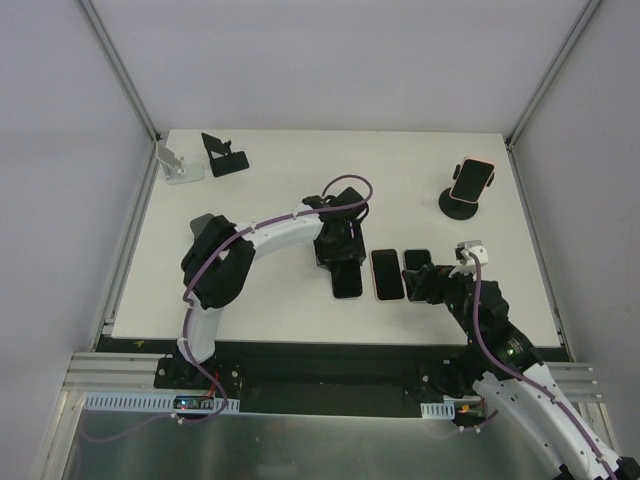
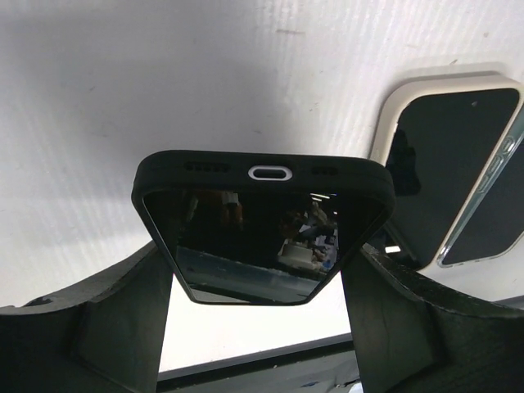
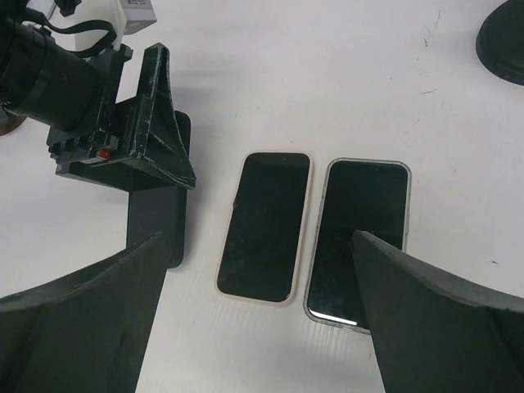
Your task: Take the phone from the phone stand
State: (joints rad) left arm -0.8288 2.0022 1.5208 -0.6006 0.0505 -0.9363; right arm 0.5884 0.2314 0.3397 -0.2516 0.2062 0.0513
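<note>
Phone [image 1: 471,178] on its round stand [image 1: 458,207], waiting for a lift.
Pink-cased, it sits tilted there. Nearer the arm bases than that stand, the right gripper [image 1: 422,280] hovers spread wide and empty. Farther from the stand, the left gripper [image 1: 342,262] pinches a black phone [image 1: 347,284] by its sides. Looks stiff, light, slick, glass-fronted: grip the long case edges, off the screen.

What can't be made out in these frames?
- Whether the left gripper clamps or only straddles the black phone: its fingers hide the phone's edges in the left wrist view, and the arm covers it from the top.
- How the stand holds the pink phone: too small from the top, and the right wrist view shows only a corner of the base.
</note>
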